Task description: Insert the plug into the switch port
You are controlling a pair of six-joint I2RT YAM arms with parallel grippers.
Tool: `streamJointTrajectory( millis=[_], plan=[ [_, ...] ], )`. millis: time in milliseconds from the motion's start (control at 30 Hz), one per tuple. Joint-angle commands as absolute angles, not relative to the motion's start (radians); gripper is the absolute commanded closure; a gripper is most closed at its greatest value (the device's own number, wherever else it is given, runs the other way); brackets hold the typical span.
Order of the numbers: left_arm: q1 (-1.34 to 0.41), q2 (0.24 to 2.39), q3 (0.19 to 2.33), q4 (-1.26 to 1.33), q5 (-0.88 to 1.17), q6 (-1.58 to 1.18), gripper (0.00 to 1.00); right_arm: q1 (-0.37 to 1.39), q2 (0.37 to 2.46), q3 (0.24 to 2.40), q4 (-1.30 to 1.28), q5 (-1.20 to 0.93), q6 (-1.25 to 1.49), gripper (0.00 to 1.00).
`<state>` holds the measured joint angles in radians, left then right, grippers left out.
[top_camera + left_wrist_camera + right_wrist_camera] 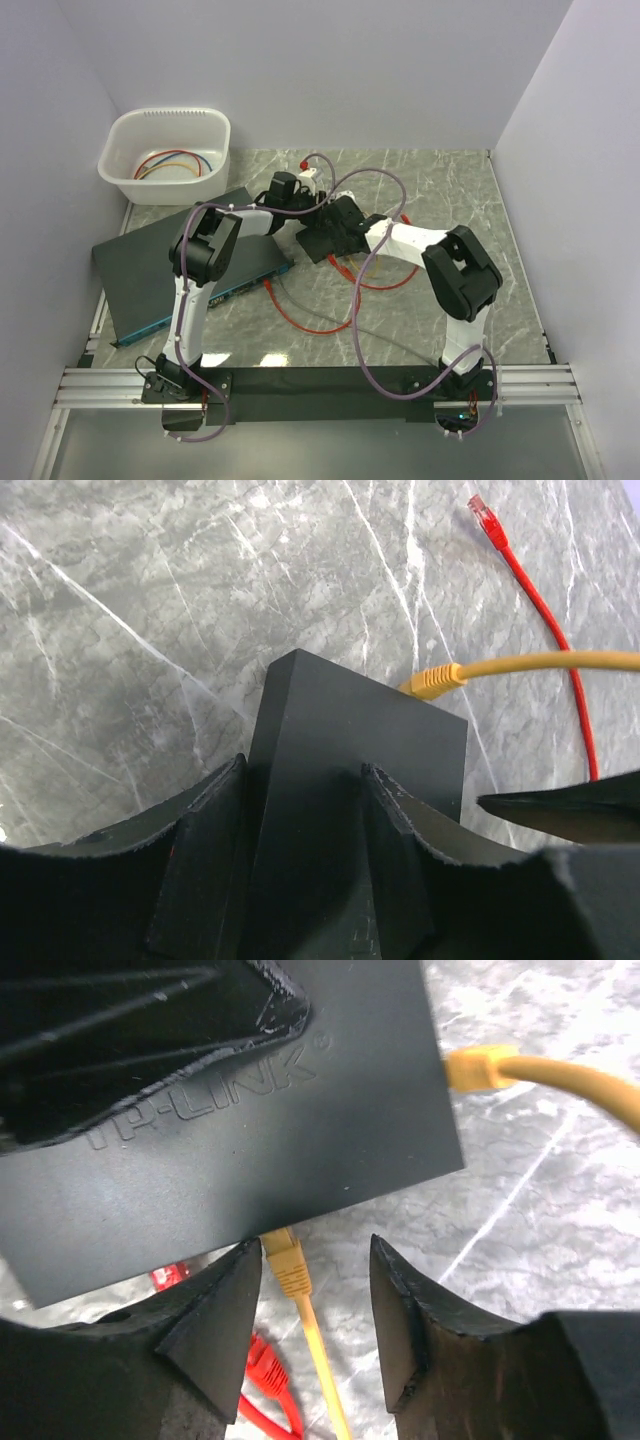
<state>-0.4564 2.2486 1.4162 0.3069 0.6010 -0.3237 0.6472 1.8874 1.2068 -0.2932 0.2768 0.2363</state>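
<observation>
The red plug (482,508) with a clear tip lies free on the marble, ending a thin red cable (305,322). A red plug end (265,1365) also shows below the right jaws. The large black switch (150,265) lies at the left; its teal front face (215,300) is too small to make out single ports. My left gripper (303,780) is half open at the small black box (350,730). My right gripper (315,1260) is open around an orange-yellow plug (285,1260) seated in the box's edge, which reads TP-LINK (250,1130).
A second orange-yellow plug (432,680) enters the box's far side. A white basin (165,150) with coloured cables stands at the back left. Red cable loops lie on the marble before the box. White walls close in the left, back and right.
</observation>
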Motion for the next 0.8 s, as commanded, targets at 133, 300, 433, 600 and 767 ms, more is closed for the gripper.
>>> streamJointTrajectory(
  millis=[133, 300, 433, 600, 767],
  plan=[
    [-0.471, 2.23, 1.416, 0.115, 0.549, -0.403, 0.44, 0.675, 1.729, 1.186, -0.241, 0.27, 0.325, 0.4],
    [-0.448, 2.221, 1.439, 0.097, 0.496, -0.443, 0.43, 0.722, 1.632, 1.154, -0.247, 0.248, 0.33, 0.38],
    [-0.443, 2.215, 1.465, 0.078, 0.437, -0.465, 0.43, 0.767, 1.574, 1.135, -0.232, 0.242, 0.311, 0.36],
    [-0.437, 2.206, 1.505, 0.064, 0.358, -0.489, 0.43, 0.793, 1.545, 1.12, -0.245, 0.235, 0.316, 0.36],
    [-0.431, 2.189, 1.545, 0.043, 0.299, -0.497, 0.42, 0.827, 1.468, 1.071, -0.245, 0.241, 0.318, 0.35]
  ],
)
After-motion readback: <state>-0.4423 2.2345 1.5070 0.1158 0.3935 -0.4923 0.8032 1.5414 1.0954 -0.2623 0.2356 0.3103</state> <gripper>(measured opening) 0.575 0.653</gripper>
